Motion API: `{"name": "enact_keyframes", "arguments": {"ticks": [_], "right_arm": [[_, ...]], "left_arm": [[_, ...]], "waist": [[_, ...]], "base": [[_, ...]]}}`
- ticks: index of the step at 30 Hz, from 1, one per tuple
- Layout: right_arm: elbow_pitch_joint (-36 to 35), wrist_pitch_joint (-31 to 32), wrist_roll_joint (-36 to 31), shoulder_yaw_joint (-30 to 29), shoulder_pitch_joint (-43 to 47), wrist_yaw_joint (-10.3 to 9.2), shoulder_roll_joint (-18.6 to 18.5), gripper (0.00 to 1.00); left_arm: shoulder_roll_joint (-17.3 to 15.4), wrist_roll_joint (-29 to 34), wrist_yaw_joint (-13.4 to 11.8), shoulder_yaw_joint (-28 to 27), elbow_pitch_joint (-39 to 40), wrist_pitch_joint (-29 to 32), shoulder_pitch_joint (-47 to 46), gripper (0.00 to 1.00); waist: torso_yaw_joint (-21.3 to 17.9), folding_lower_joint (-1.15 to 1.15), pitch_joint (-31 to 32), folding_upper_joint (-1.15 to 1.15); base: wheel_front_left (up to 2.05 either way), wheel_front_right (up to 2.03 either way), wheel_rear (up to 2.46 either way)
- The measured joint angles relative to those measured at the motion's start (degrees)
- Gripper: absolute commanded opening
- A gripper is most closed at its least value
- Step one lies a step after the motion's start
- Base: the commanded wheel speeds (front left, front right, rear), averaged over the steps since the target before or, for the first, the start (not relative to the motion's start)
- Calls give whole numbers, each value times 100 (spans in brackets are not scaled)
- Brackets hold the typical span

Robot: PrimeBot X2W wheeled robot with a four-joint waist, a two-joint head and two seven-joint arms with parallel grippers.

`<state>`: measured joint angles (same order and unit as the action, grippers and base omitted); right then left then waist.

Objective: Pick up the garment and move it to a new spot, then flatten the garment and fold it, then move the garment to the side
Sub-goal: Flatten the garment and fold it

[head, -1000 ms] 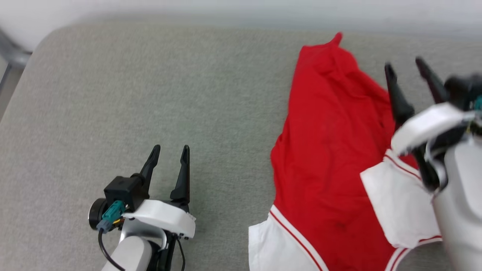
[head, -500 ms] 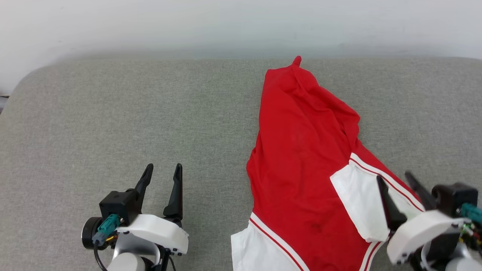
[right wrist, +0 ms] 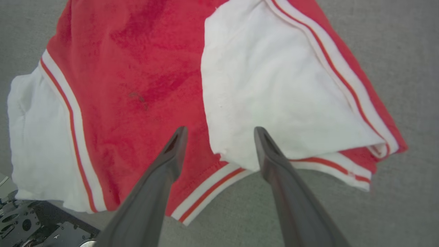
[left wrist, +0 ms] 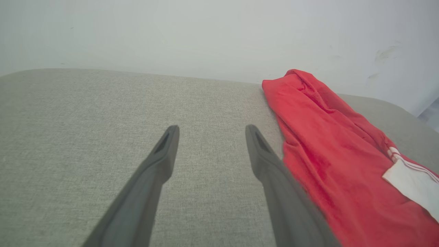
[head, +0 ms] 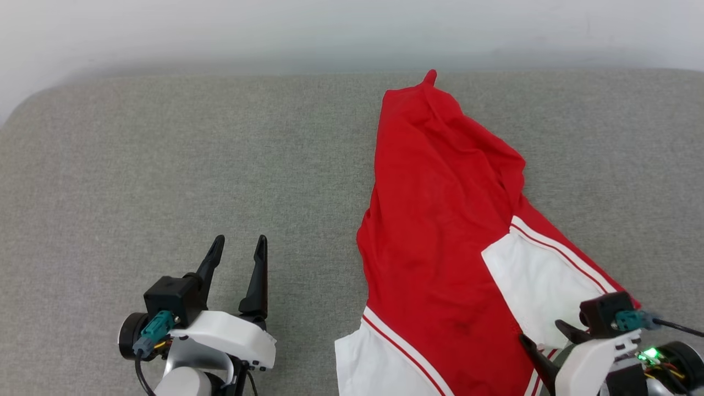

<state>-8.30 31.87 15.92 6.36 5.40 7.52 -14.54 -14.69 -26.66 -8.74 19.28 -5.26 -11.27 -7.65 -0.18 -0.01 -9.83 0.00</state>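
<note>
The garment [head: 440,220], a red jersey with white sleeves and striped trim, lies crumpled on the grey couch surface [head: 165,165], right of centre, its red body running toward the back wall. One white sleeve [head: 536,278] is folded over the red body. My left gripper [head: 238,246] stands open and empty over bare fabric, left of the garment [left wrist: 329,151]. At the lower right my right gripper [head: 544,330] is open and empty, hovering over the garment's near edge. In the right wrist view its fingers [right wrist: 173,151] straddle the sleeve's corner and the striped hem [right wrist: 212,181].
A pale wall [head: 352,33] runs along the far edge of the cushion. Wide bare grey fabric stretches left of the garment. The cushion's rounded corner [head: 22,110] shows at the far left.
My right gripper has drawn back from the far right of the garment to its near edge at the lower right. The head camera has shifted. The left gripper has held still.
</note>
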Motion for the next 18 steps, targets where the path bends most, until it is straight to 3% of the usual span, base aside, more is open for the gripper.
{"name": "enact_keyframes", "arguments": {"ticks": [10,11,12,13,14,18], "right_arm": [[587,459,171,468,-524,-1,-335,100],[599,455,175,457,-544,-1,-343,76],[597,436,175,428,-549,-1,-342,37],[589,394,174,398,-558,-1,-342,9],[572,387,170,375,-575,-1,-343,0],[370,225,124,194,-664,0,-328,0]], "left_arm": [[42,-40,16,20,-58,-76,-132,100],[46,-41,18,20,-70,-99,-147,100],[48,-42,18,16,-85,-104,-160,100],[48,-43,19,12,-101,-109,-172,100],[49,-54,18,7,-111,-114,-177,100],[47,-74,13,-14,-166,-152,-177,100]], "waist": [[209,1,-343,0],[227,1,-366,0],[240,1,-382,0],[245,1,-393,0],[241,1,-395,0],[189,1,-356,0]], "base": [[0,0,0],[0,0,0],[0,0,0],[0,0,0],[0,0,0],[0,0,0]]}}
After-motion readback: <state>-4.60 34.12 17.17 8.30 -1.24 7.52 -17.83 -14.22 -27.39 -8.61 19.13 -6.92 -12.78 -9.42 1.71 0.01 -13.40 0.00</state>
